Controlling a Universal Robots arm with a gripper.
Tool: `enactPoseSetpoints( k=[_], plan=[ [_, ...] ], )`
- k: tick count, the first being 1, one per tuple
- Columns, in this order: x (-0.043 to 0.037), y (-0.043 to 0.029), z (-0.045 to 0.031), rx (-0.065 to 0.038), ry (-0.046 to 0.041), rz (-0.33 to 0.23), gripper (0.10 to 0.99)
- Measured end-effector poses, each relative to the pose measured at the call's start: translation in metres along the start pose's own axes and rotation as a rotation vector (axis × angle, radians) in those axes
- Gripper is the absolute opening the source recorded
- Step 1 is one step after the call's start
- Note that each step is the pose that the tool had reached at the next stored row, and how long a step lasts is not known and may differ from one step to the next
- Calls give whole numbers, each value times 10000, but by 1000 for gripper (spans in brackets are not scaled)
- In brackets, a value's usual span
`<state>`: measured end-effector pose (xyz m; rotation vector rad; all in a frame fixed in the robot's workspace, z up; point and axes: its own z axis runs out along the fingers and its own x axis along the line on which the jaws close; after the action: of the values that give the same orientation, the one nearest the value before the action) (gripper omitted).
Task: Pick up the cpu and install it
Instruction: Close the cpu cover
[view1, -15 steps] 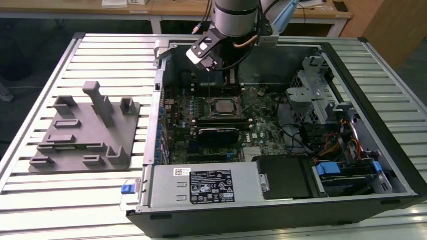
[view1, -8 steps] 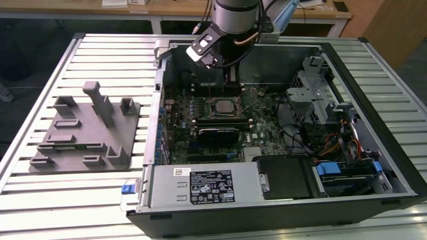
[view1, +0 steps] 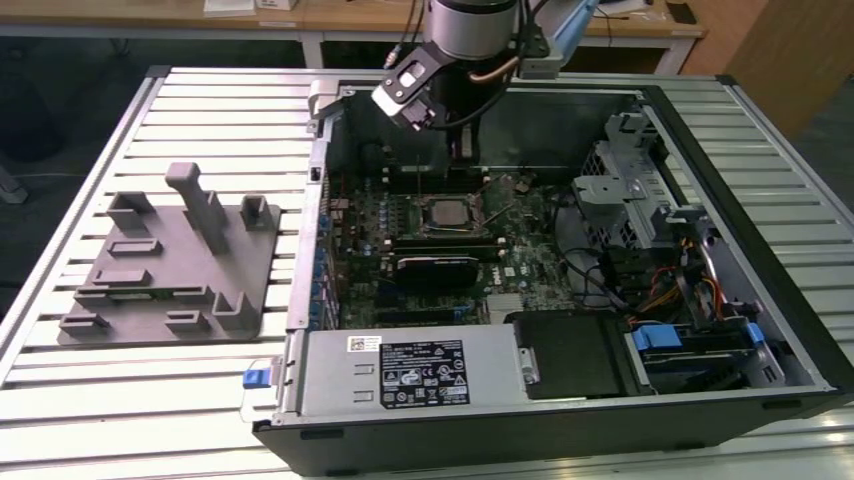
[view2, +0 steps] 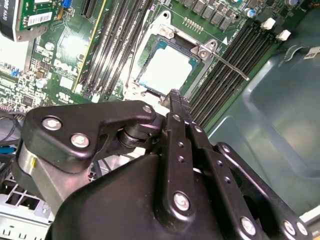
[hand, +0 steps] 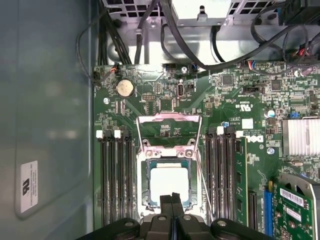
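Two black fingers (hand: 166, 204) of the gripper (hand: 172, 197) are pressed together with nothing between them, hanging above the near edge of the cpu (hand: 170, 182). The cpu lies flat in its socket on the green motherboard (hand: 150, 95), silvery top up, with the socket's metal frame (hand: 170, 125) swung open beside it. In the exterior view the open computer case (view1: 534, 440) rests on the slatted counter (view1: 200, 110). A grey plastic fixture (view1: 167, 265) stands at nine o'clock from the case, apart from it.
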<state>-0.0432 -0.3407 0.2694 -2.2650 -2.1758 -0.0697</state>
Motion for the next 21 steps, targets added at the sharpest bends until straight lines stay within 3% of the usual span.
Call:
enactPoseSetpoints(
  k=[11,21],
  plan=[
    [2,19,-25,12,-2,0,106],
    [10,230,-18,113,-5,3,106]
  ],
)
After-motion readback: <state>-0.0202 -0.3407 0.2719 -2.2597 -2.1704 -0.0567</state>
